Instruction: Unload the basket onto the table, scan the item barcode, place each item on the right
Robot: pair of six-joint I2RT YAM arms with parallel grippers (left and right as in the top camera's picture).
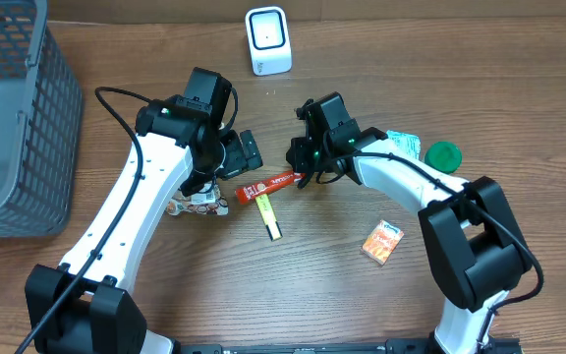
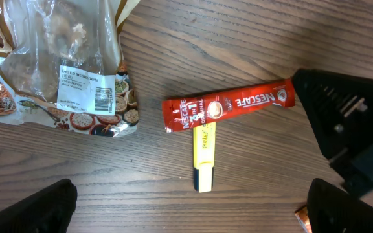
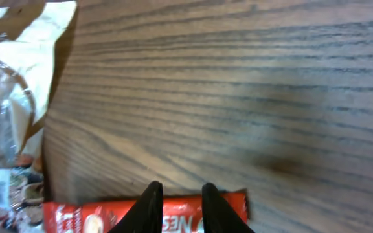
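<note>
**Right claw (image 3: 180,188) at the end of the coffee sachet (image 2: 228,107)**

Right claw's fingers (image 3: 151,207) stand a narrow gap apart, tips down over the right end of the red sachet; whether they pinch it I cannot tell. Left claw (image 2: 190,210) hangs near the sachet's left end with its jaws spread wide. Nearest the front edge of the bench (image 1: 312,295), to the right, lies an orange packet (image 1: 382,242). Next comes a yellow stick (image 2: 203,158), its far end touching the sachet, which lies flat and slanted near the middle. A clear snack bag (image 2: 63,71) lies just left of it, apart. Farther right sit a green lid (image 1: 443,154) and a crumpled wrapper (image 1: 402,146). At the far edge stands a white scanner (image 1: 267,39); a grey basket (image 1: 57,98) fills the far left corner.
</note>
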